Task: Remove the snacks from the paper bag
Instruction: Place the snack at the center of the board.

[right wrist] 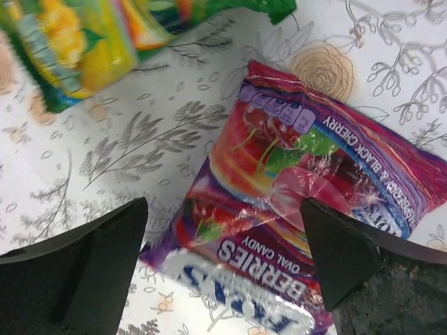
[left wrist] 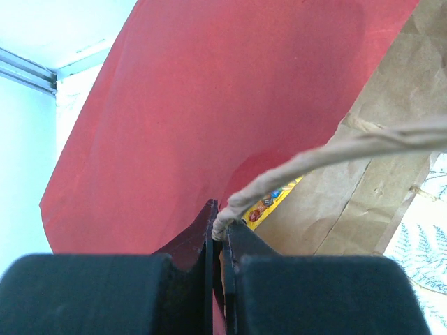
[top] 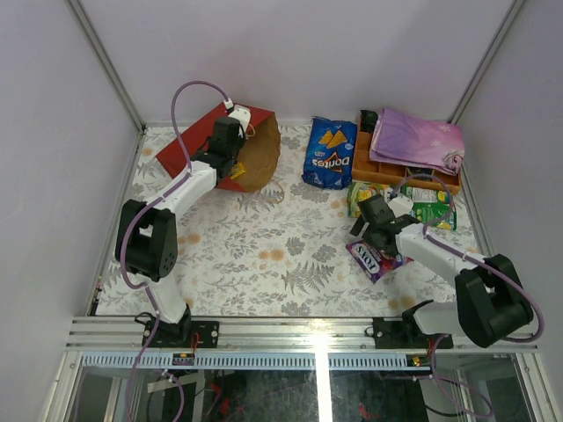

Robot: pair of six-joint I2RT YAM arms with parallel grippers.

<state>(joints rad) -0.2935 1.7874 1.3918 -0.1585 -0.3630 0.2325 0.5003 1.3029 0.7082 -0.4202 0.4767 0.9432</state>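
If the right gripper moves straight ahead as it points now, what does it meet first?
The right gripper would probably meet the purple Fox's packet, flat on the table below its open jaws.

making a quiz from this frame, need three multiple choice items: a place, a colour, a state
1. The blue Doritos bag lies A) on the table between the paper bag and the orange tray B) inside the paper bag C) in the near left corner.
2. The paper bag's outside is A) green B) red C) blue.
3. Above the Fox's berries pack, the right gripper is A) shut on it B) shut beside it C) open, holding nothing.
1 A, seen in the top view; 2 B, red fills the left wrist view; 3 C, its jaws stand wide apart.
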